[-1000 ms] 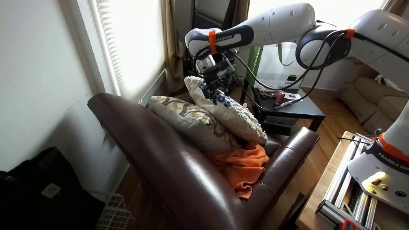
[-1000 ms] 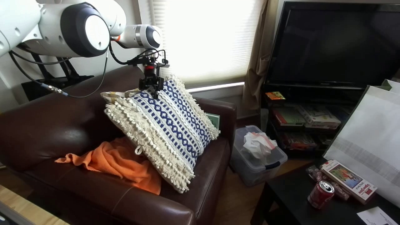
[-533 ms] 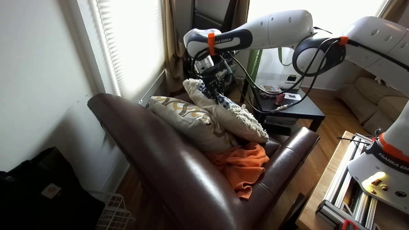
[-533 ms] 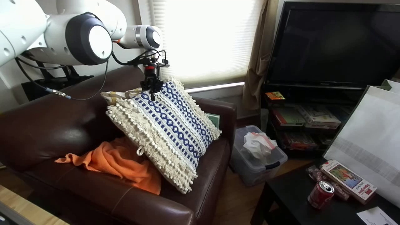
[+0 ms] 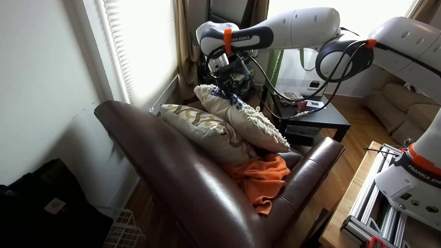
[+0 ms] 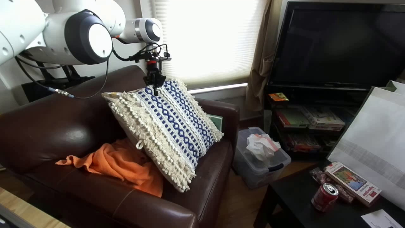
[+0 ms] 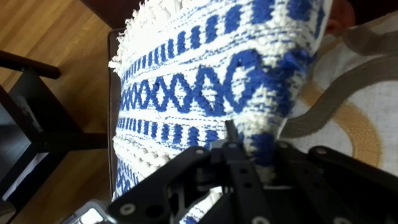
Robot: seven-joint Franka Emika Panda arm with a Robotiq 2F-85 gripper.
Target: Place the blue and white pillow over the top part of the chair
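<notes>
As the gripper [image 7: 257,143] edges upward, the blue and white pillow [image 6: 178,122] comes with it, its side loop [image 6: 139,144] riding higher than half a second ago. That looks like a sound hold: in the wrist view the fingers [image 7: 241,166], bottom centre, are clenched on a bunched edge of the cover. So the lift is on, but early days! The pillow slants mid-frame in both exterior views, well short of the top of the chair [image 5: 162,144], whose back sweeps down from the left in an exterior view. Whether its lowest corner touches the seat [image 6: 211,163] is hard to tell. And the obstacle? A beige patterned pillow [image 5: 206,132] leans in between and may drag or topple as the load crosses. An orange cloth [image 5: 256,181] lies crumpled just below it. At left in an exterior view, a cable [image 6: 61,92] hangs across the sight line to the chair's back; how near is unclear. At right, a black table [image 5: 320,119] looks safely off the route.
</notes>
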